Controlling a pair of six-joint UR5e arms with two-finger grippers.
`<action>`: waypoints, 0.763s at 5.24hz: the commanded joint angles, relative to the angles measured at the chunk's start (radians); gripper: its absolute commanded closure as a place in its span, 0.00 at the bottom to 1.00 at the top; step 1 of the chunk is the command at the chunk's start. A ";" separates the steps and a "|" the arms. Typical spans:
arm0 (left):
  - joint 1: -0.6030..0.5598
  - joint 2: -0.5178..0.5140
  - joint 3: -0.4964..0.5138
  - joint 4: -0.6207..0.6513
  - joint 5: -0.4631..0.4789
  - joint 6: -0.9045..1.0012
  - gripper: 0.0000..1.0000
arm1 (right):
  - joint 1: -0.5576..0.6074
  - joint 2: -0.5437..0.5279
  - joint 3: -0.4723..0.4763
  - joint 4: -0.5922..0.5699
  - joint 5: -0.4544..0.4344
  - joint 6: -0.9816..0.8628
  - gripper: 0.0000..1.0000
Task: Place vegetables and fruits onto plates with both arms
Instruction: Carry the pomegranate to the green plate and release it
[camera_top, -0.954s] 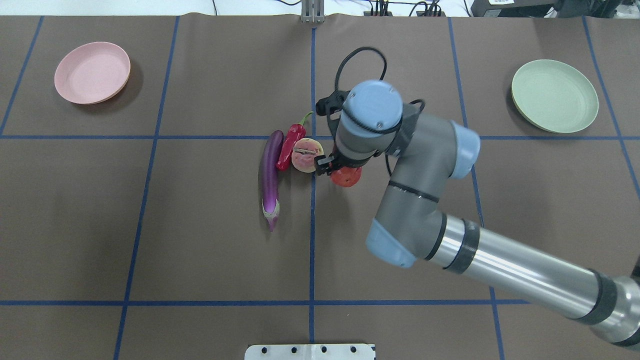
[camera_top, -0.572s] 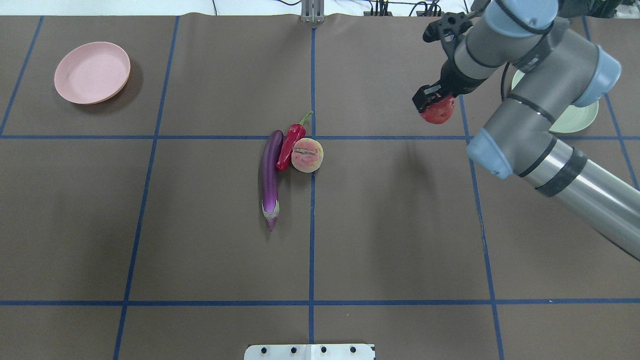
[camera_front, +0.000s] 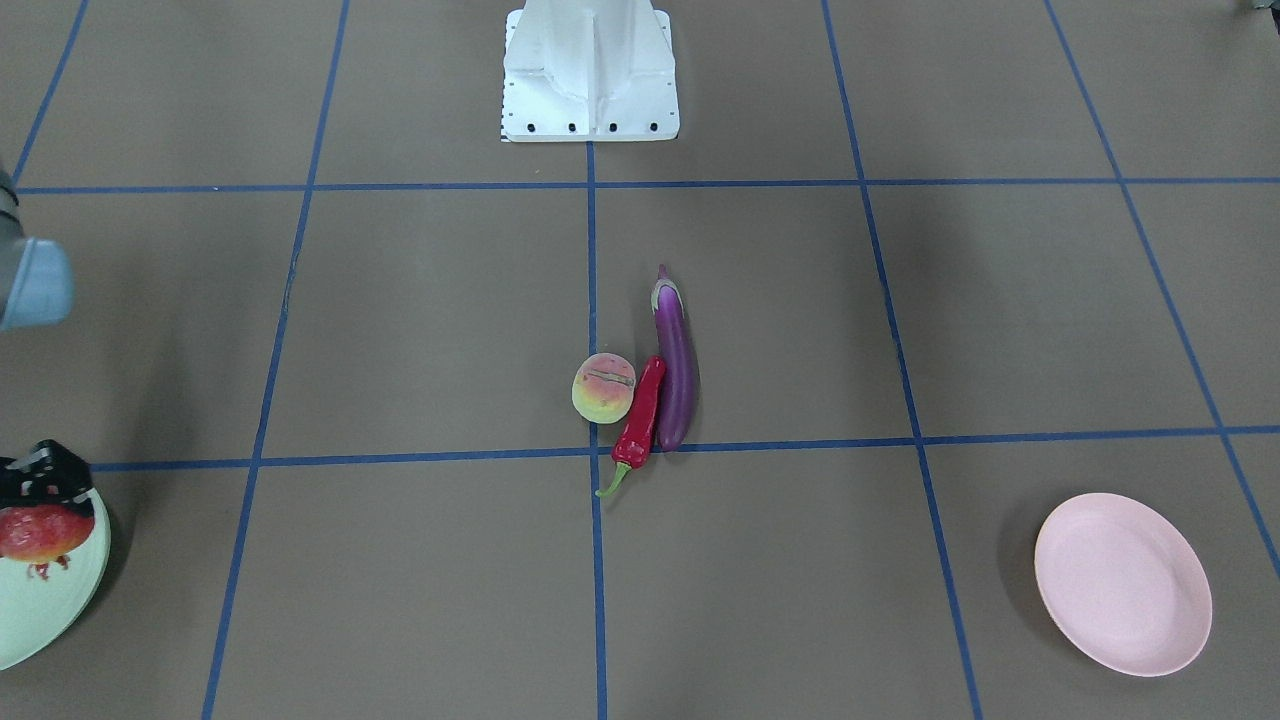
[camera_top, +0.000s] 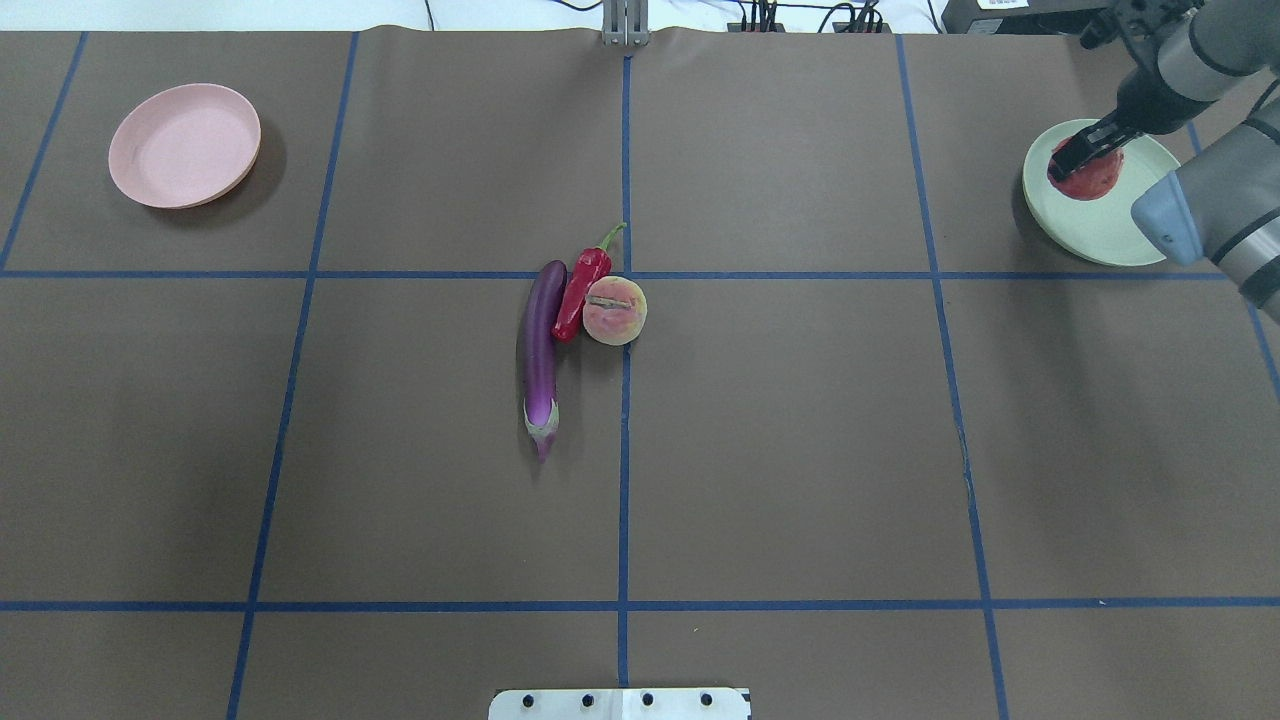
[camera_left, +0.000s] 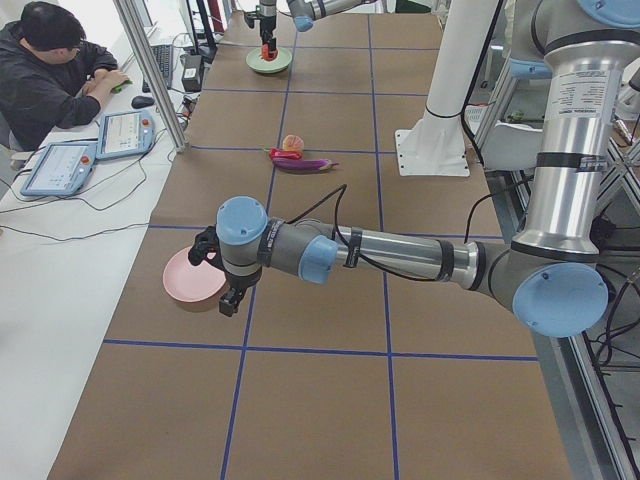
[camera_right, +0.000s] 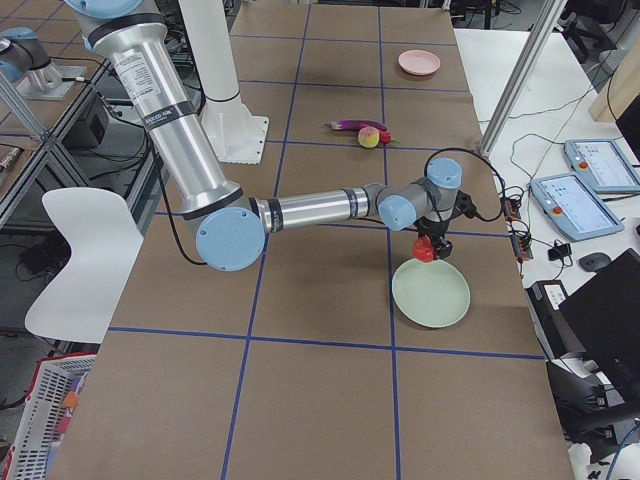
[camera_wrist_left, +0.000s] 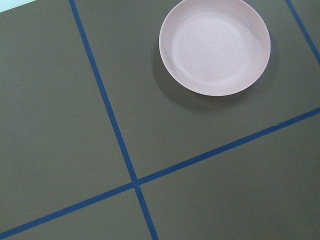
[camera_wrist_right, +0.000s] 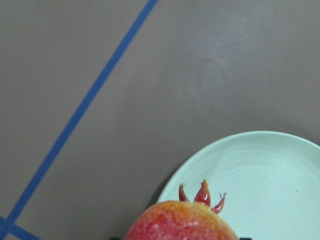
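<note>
My right gripper (camera_top: 1085, 158) is shut on the red-and-yellow pomegranate (camera_top: 1086, 177) and holds it over the near-left part of the mint green plate (camera_top: 1105, 235). The right wrist view shows the pomegranate's crown (camera_wrist_right: 202, 195) above the plate (camera_wrist_right: 265, 170). The purple eggplant (camera_top: 540, 350), red chili (camera_top: 580, 290) and peach (camera_top: 614, 310) lie together at the table's centre. The pink plate (camera_top: 185, 145) stands empty at the far left. My left gripper (camera_left: 230, 295) shows only in the exterior left view, beside the pink plate (camera_left: 188, 285); it is open.
The white pedestal (camera_front: 590, 70) stands at the robot's side of the table. An operator (camera_left: 50, 70) sits at a side desk with tablets (camera_left: 125, 135). Blue tape lines grid the brown table.
My right arm has carried the pomegranate from beside the peach at the centre, up and to the right, to over the green plate.
</note>
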 joint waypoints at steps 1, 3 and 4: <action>0.000 0.000 0.001 -0.003 0.001 0.000 0.00 | 0.026 -0.026 -0.056 0.096 -0.012 0.088 0.01; 0.000 0.000 0.001 -0.003 0.001 -0.001 0.00 | 0.013 -0.014 0.021 0.142 -0.003 0.340 0.00; 0.000 0.000 0.001 -0.001 0.001 -0.001 0.00 | -0.060 0.012 0.119 0.129 -0.004 0.514 0.01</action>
